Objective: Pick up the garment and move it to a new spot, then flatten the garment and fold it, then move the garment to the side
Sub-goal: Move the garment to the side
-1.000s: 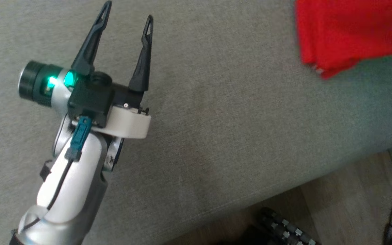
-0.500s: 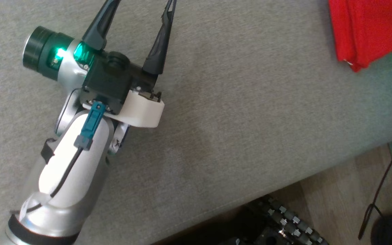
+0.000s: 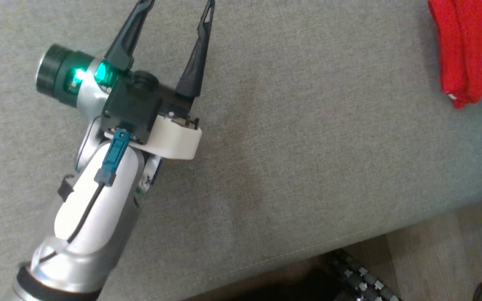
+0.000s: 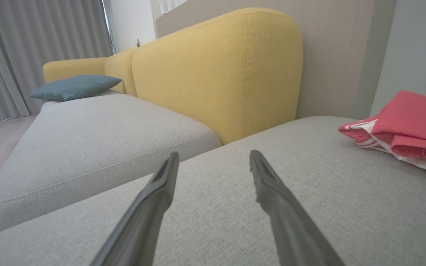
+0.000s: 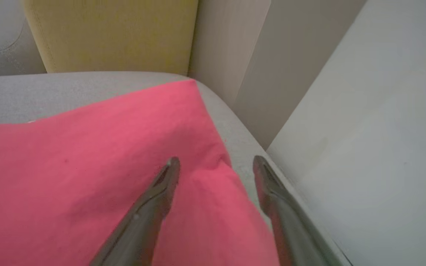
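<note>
At the left, left gripper (image 3: 177, 8): hovers over the grey seat (image 3: 308, 146) with its two fingers spread wide and nothing between them. They point away from the robot, toward the yellow backrest (image 4: 216, 70).
Middle, seat: a broad stretch of grey cushion lies between the left gripper and the garment.
Right, garment (image 3: 471, 46): red and folded in layers, it lies flat at the seat's far right end. It is well apart from the left gripper and to that gripper's right. The head view's edge cuts off part of it.
Garment's axis: the folded edge that shows runs away from the robot, slightly slanted. The full length is cut off, so I cannot tell which way the long side runs.
Far right, right gripper (image 5: 216, 159): it is directly above the garment, fingers spread and pinching nothing. One finger hangs over the red cloth. The other hangs over the seat's rim just beside the garment's edge, with the wall (image 5: 364, 111) close beyond.
Nearer arm: the right, by far.
Step, as I judge it: the fold looks done and the garment sits at the side. The task seems near its end, with the right gripper free of the cloth.
Coming move turns on: the cloth lies directly under the right gripper's fingers. Pulling straight up and back should clear it. A sideways sweep could catch the top layer and spoil the fold.
</note>
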{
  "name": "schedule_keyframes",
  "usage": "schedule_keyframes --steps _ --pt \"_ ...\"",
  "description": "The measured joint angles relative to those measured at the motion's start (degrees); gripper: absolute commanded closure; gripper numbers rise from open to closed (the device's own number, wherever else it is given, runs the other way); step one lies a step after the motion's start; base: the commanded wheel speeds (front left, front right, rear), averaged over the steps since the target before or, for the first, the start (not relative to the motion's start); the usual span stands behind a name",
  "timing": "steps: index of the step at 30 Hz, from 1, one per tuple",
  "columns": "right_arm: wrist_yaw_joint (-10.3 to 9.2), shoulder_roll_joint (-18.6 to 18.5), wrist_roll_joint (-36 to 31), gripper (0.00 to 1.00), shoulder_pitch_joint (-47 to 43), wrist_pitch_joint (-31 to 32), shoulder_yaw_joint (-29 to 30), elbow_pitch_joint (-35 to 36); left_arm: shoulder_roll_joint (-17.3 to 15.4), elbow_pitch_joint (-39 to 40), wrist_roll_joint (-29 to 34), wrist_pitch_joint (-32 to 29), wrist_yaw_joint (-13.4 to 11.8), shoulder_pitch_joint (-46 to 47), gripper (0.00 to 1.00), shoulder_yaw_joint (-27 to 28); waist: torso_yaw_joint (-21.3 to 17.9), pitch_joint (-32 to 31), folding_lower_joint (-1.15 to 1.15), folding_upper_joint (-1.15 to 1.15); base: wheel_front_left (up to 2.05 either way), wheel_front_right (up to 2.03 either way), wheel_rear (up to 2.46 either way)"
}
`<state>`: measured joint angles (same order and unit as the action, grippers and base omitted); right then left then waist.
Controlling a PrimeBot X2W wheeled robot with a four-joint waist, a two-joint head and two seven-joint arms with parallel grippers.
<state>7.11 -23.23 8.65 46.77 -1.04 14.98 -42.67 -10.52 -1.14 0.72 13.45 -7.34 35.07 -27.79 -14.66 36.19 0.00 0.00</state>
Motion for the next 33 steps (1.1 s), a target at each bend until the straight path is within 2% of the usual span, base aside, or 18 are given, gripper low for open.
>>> schedule_keyframes --steps 4,7,13,14,19,26,33 --pt "0.00 1.70 -1.66 0.00 -5.53 -3.26 2.60 3.42 0.34 -1.04 -1.19 0.36 -0.97 -2.69 0.00 0.01 0.56 -2.90 0.00 0.00 0.00 0.00 0.00" --pt "0.00 5.10 -1.43 0.00 -11.92 -5.30 2.36 8.87 0.41 -1.56 -2.35 0.77 -2.02 -5.72 0.00 0.36 1.10 -5.56 0.00 0.00 0.00 0.00 0.00" --pt "0.00 11.77 0.91 0.00 -24.36 -6.02 -1.71 22.40 0.29 -2.27 -4.79 0.85 -4.33 -12.21 0.00 1.76 2.54 -11.23 0.00 0.00 0.00 0.00 0.00" --pt "0.00 11.77 0.91 0.00 -24.36 -6.02 -1.71 22.40 0.29 -2.27 -4.79 0.85 -4.33 -12.21 0.00 1.76 2.54 -11.23 0.00 0.00 0.00 0.00 0.00" --pt "0.00 15.96 2.32 0.00 -32.34 -5.11 -6.94 31.99 0.30 -2.25 -6.64 0.85 -6.33 -16.91 0.00 3.53 4.98 -15.18 0.00 0.00 0.00 0.00 0.00" --pt "0.00 18.67 3.78 0.00 -36.99 -3.72 -13.26 40.00 0.19 -1.89 -8.21 0.86 -7.81 -21.98 0.00 5.91 10.06 -18.98 0.00 0.00 0.00 0.00 0.00" --pt "0.00 19.23 3.88 0.00 -39.94 -2.60 -14.64 42.40 -0.48 -2.37 -9.83 0.85 -7.84 -26.75 0.00 7.11 13.30 -23.17 0.00 0.00 0.00 0.00 0.00"
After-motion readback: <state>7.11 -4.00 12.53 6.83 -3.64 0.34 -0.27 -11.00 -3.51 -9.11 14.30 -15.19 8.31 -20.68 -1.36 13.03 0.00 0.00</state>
